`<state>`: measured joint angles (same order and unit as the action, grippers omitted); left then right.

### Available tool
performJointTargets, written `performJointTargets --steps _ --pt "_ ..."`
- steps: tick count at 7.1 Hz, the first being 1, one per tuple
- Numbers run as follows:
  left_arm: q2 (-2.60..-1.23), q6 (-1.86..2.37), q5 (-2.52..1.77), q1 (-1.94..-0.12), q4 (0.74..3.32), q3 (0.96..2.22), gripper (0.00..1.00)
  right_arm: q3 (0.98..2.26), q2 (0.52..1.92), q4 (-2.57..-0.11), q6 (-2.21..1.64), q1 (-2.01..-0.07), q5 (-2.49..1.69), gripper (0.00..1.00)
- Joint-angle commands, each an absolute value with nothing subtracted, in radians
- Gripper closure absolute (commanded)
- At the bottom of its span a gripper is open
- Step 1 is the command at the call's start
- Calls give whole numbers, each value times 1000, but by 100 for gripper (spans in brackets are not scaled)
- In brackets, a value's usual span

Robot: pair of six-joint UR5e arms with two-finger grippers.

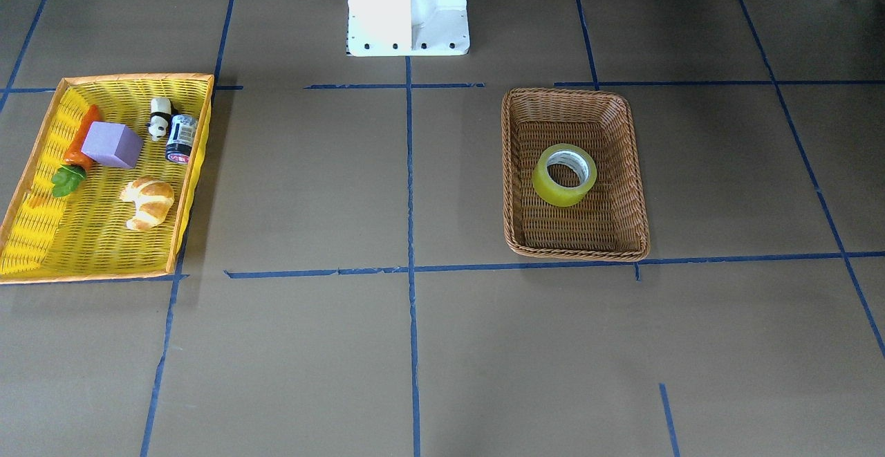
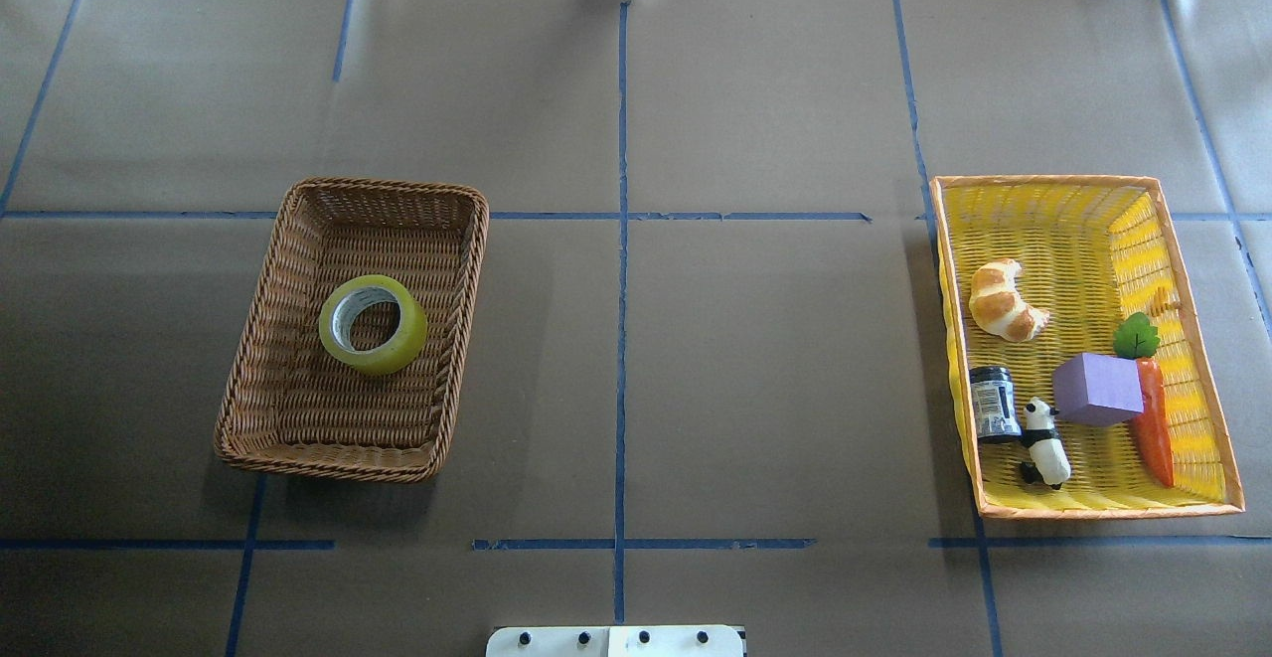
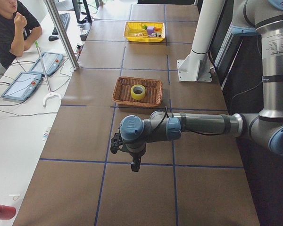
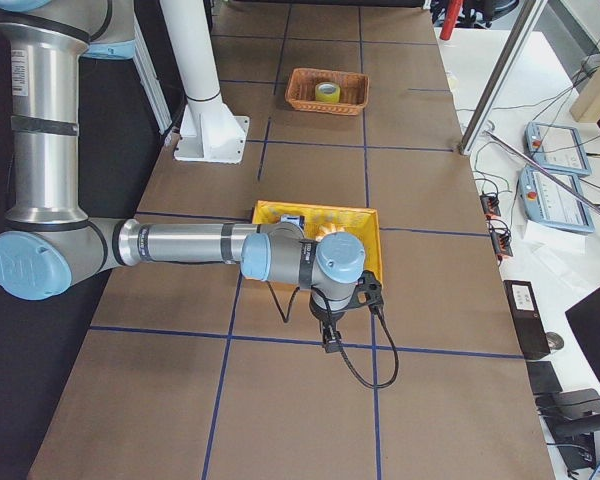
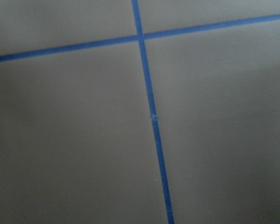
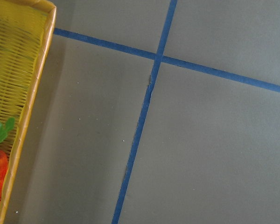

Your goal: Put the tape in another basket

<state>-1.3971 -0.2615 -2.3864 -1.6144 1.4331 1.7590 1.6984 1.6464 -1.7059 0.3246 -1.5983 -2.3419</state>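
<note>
The tape [image 2: 373,324], a yellow-green roll with a white core, lies flat in the middle of the brown wicker basket [image 2: 260,359]. It also shows in the front view [image 1: 564,174] inside the basket [image 1: 632,187]. No gripper is near it. My left gripper [image 3: 114,143] shows only in the exterior left view, held over bare table well short of the basket [image 3: 120,94]; I cannot tell if it is open or shut. My right gripper [image 4: 372,291] shows only in the exterior right view, just past the yellow tray; I cannot tell its state either.
A yellow mesh tray [image 2: 1197,339] with an orange rim holds a croissant [image 2: 1005,301], a purple block [image 2: 1097,389], a carrot [image 2: 1153,423], a panda figure [image 2: 1045,441] and a small jar [image 2: 993,403]. The right wrist view shows the tray's rim [image 6: 32,98]. An operator [image 3: 12,23] sits at a side desk.
</note>
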Motion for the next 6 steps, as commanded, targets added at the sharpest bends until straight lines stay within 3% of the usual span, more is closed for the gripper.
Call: performJointTargets --steps 1,6 --pt "-1370 -259 -2378 -1615 1436 1767 0 1697 1651 -1706 322 -1598 -2345 0" --pt "-1367 -264 -2378 -1615 1436 1770 0 1701 1660 -1704 324 -1598 -2347 0"
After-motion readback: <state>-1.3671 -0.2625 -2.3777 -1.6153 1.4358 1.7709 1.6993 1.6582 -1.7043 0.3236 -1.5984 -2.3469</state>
